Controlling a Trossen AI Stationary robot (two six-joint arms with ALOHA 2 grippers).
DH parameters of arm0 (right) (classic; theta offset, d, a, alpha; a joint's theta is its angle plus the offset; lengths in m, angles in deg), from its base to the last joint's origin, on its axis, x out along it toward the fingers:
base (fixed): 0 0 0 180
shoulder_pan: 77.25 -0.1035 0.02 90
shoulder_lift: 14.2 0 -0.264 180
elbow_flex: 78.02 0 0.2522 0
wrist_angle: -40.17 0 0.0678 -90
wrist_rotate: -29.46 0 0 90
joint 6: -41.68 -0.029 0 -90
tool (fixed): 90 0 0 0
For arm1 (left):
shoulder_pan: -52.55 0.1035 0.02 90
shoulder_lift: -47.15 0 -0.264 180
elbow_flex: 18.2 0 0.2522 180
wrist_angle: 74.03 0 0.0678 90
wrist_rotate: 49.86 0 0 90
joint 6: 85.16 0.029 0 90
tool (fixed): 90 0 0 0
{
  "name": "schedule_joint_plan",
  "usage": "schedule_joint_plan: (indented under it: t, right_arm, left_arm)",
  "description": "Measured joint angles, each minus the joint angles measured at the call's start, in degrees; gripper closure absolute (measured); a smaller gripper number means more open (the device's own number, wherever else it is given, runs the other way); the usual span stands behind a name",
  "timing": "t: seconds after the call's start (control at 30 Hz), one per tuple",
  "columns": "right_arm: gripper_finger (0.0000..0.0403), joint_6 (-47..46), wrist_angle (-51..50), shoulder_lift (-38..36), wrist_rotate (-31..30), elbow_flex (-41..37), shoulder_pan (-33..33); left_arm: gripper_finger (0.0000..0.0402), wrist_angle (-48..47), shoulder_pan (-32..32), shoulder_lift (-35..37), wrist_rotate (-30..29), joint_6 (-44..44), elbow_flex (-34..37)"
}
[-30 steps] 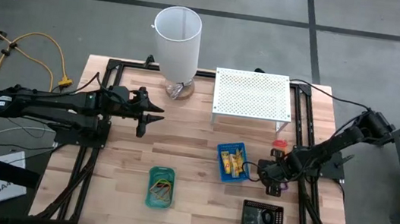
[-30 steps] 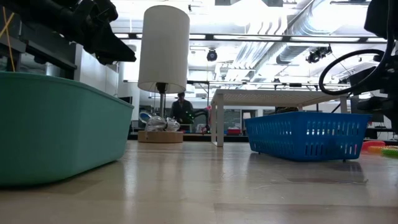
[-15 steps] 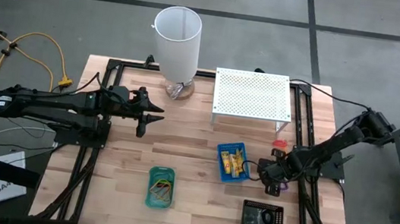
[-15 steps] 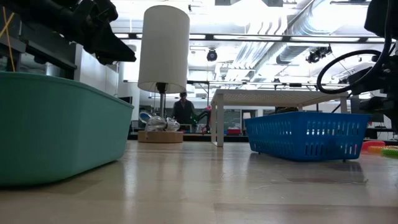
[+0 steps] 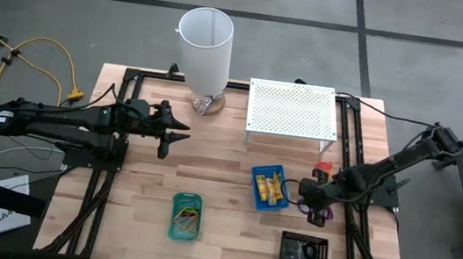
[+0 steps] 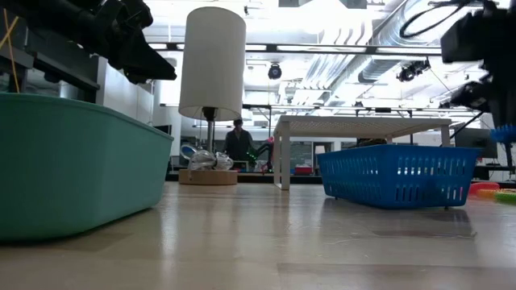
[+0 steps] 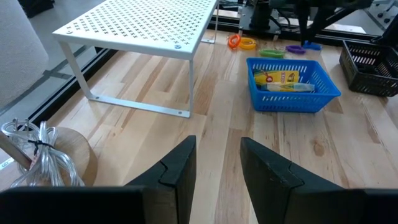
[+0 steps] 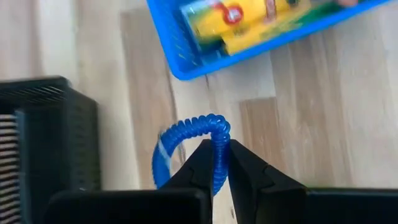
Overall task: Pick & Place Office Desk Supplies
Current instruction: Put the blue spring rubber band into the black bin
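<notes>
Since a second ago the right gripper (image 8: pixel 216 163) has risen off the wooden surface (image 5: pixel 228 160); in the low view it now sits higher at the picture's right edge, with a bit of blue showing beneath it. Its jaws are pinched nearly together on a blue coiled plastic loop (image 8: pixel 186 138), which hangs clear above the boards between the blue mesh rectangular tray (image 8: pixel 261 31) and the black mesh rectangular tray (image 8: pixel 43 130). From above, this gripper lies just beside the blue tray's right side, with a purple loop (image 5: pixel 317 214) under it and a red loop (image 5: pixel 323 167) a little farther back, near the leg of the white perforated metal shelf (image 5: pixel 292 109). Yellow oblong packets (image 7: pixel 283 79) lie inside the blue tray. The green rectangular tray (image 5: pixel 186 216) stands nearer the front edge and holds thin rubber-band loops (image 5: pixel 188 220). The left gripper (image 5: pixel 171 129) hovers well apart from all this, near the tall white cylinder (image 5: pixel 205 48) on its round wooden base, its jaws standing partly open and holding nothing. A person (image 6: pixel 236 142) shows far off in the room behind.
</notes>
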Motion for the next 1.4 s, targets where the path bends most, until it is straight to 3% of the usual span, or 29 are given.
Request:
schedule_joint_plan:
  t: [0.4, 1.07, 1.4]
  right_arm:
    - [0.0384, 0.1, -0.2, -0.7, 0.3, 0.4, -0.6]
    - [0.0384, -5.6, 7.4, -0.5, 2.3, 0.4, -18.1]
    - [0.0384, -7.1, 9.1, -0.5, 2.2, 0.4, -20.8]
  left_arm:
    - [0.0282, 0.0, 0.0, 0.0, 0.0, 0.0, 0.0]
    - [0.0282, 0.0, 0.0, 0.0, 0.0, 0.0, 0.0]
    - [0.0282, 0.0, 0.0, 0.0, 0.0, 0.0, 0.0]
